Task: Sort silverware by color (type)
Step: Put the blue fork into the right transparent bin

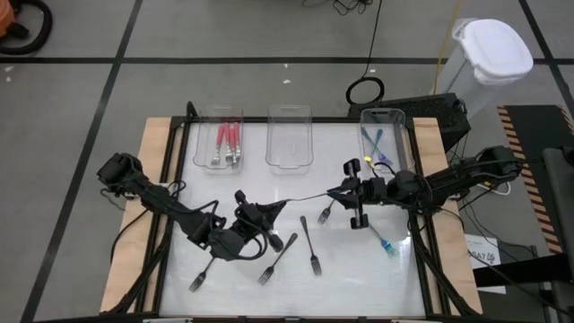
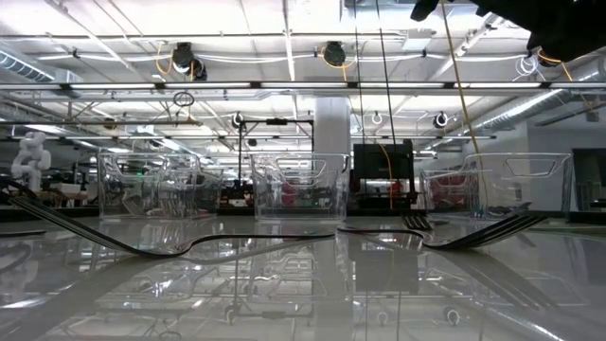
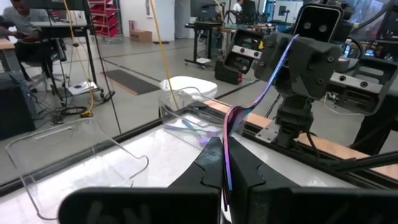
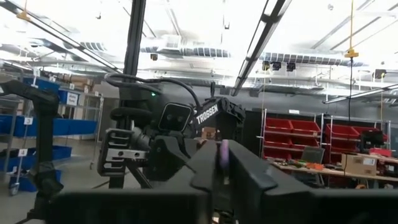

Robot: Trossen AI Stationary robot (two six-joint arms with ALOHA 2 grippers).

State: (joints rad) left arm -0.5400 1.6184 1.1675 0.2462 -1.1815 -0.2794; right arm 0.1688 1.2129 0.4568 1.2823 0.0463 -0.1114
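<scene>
**One fork, pinched at both ends**

My left claw (image 1: 272, 209) is clamped tight on a fork (image 3: 235, 112), gripping one end of it between narrow fingers. My right claw (image 1: 334, 192) faces it from across the middle of the table (image 1: 269, 179). Its fingers are drawn in close on the fork's other end, where my right wrist camera shows only a thin pinkish sliver between them. The fork hangs in the air between the two claws, clear of the tabletop.

It is slim and thin. From above it is just a dark line running from one claw to the other. Seen past my left fingers it rises, bends in a soft curve and then sweeps up towards the right claw. Its edge shines violet-blue there, so I cannot tell its true handle colour. I also cannot tell which end carries the tines.

Three clear trays sit side by side along the far edge. The left tray (image 1: 204, 135) holds red forks (image 1: 228, 144) lying close together. The middle tray (image 1: 289, 163) stands beside it. The right tray (image 1: 398, 135) has blue forks (image 1: 375, 144) in it.

Four black forks (image 1: 311, 244) lie loose on the glossy surface, one just under the right claw and three nearer the front, below my left arm. A teal fork (image 1: 385, 241) lies apart from them, near the table's right edge.
</scene>
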